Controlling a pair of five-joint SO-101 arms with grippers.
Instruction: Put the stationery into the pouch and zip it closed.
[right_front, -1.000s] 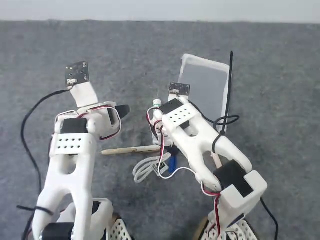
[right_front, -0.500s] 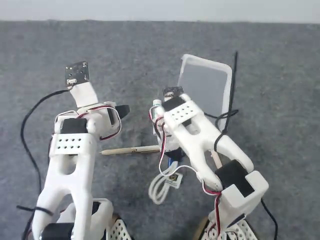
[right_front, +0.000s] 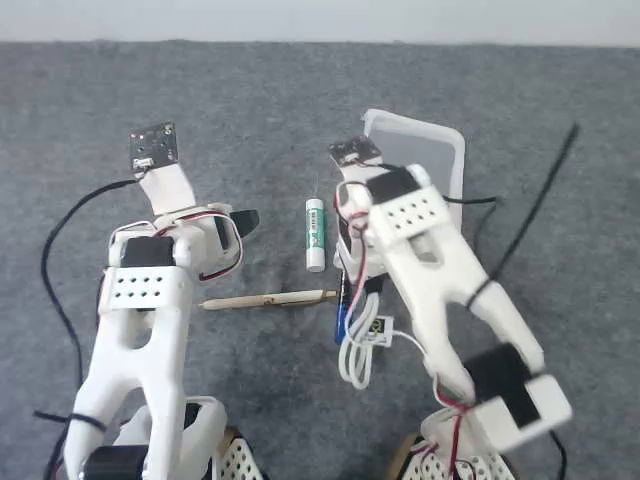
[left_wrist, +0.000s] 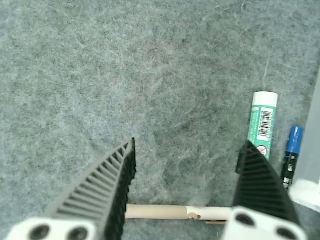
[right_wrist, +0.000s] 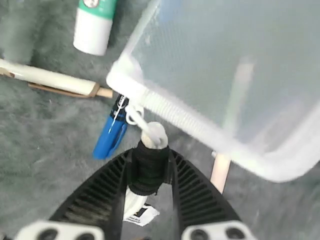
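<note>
Pouch is lying just ahead of my right pincer, which I am keeping clamped on a coiled white cable. The cable's end is sitting close to the pouch's zipper edge. A blue marker is lying on the table just beside that pincer. My left pincer is hanging open, with the wooden pen lying under the gap between its fingers and the glue stick just past one fingertip.
</note>
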